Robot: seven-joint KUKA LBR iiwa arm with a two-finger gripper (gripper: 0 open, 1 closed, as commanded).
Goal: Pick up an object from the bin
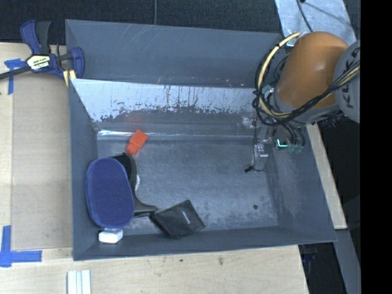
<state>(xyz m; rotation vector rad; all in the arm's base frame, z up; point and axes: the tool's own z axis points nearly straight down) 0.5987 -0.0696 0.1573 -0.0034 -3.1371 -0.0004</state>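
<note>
The gripper [260, 157] hangs over bare floor of the bin [184, 57], well right of the blue paddle [109, 192], with nothing beneath to grab, and whether it's open or closed I can't tell.

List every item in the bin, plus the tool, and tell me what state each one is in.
tool: low over bare floor at the right of the bin, apart from all the things
blue oval pad: lying flat at the left, partly covering a black thing
black thing: mostly hidden under the pad
orange block: loose, tilted, near the back wall
dark pouch: flat, skewed, by the front wall
white block: front left corner, at the pad's end
</note>
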